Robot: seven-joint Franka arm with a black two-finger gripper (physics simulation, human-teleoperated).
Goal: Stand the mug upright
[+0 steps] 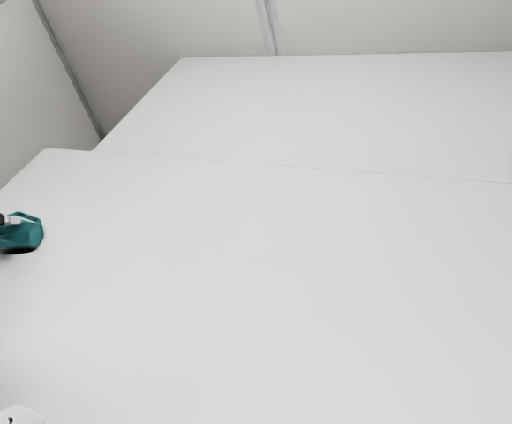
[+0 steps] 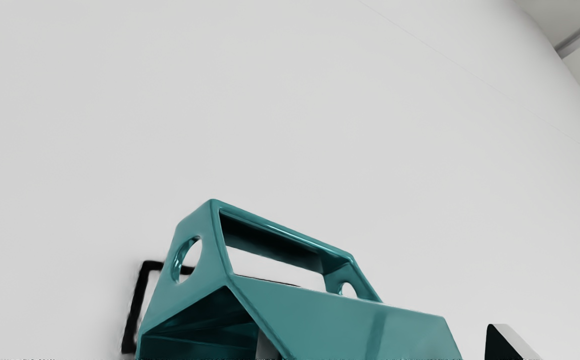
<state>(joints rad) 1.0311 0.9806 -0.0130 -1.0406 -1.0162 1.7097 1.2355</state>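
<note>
Wrist view, glossy teal mug [image 2: 339, 320], flat-faceted, round holes

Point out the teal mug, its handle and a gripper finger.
Teal mug [image 1: 18, 234]: exterior view, on the side of its body.
Handle [image 2: 285, 233]: wrist view, on the long outer bar of its loop.
Gripper finger [image 2: 495, 347]: wrist view, on the dark side of its tip.
</note>
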